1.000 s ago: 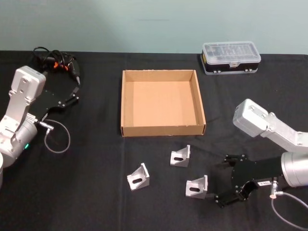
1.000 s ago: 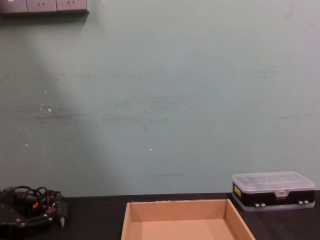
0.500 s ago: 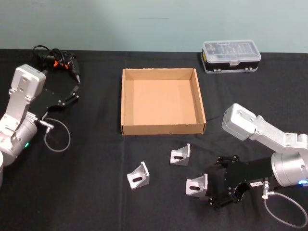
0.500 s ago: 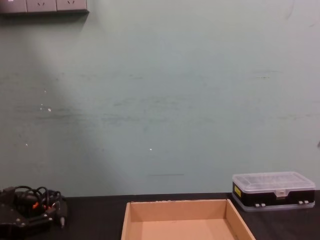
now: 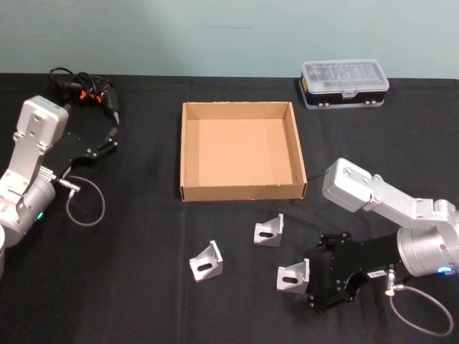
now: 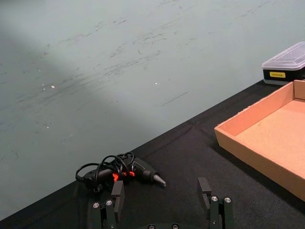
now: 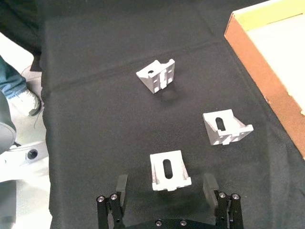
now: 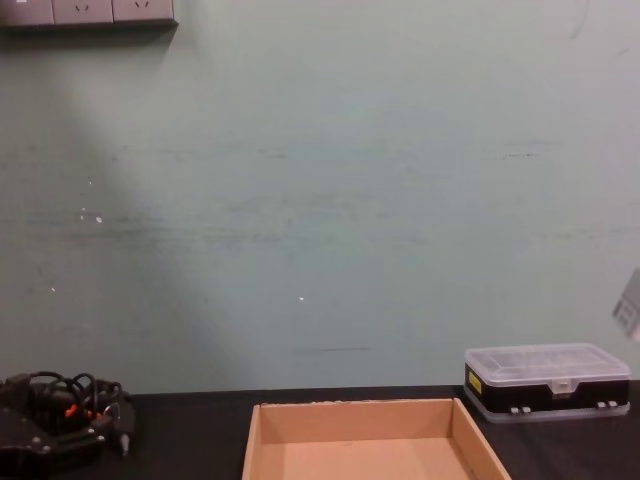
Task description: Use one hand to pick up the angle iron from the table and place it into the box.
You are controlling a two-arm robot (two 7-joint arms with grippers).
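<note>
Right claw [image 5: 318,275] sits low over the table [image 5: 143,308], out in front of the box [image 5: 242,192] and off its right front corner, its fingers [image 7: 120,187] spread wide (nothing is held). One angle iron [image 5: 294,276] lies flat on the table right at the fingertips; in the right wrist view its near edge sits between the two fingers with a gap on either side, so there is no contact. A second angle iron [image 5: 269,231] lies nearer the box, just in front of its front wall. A third angle iron [image 5: 206,261] lies farther out, in front of the box's left half. Left claw [image 5: 111,142] is parked well to the left of the box, fingers apart, near a corded screwdriver [image 5: 84,93]. A black case [image 5: 344,86] stands beyond the box's far right corner.
</note>
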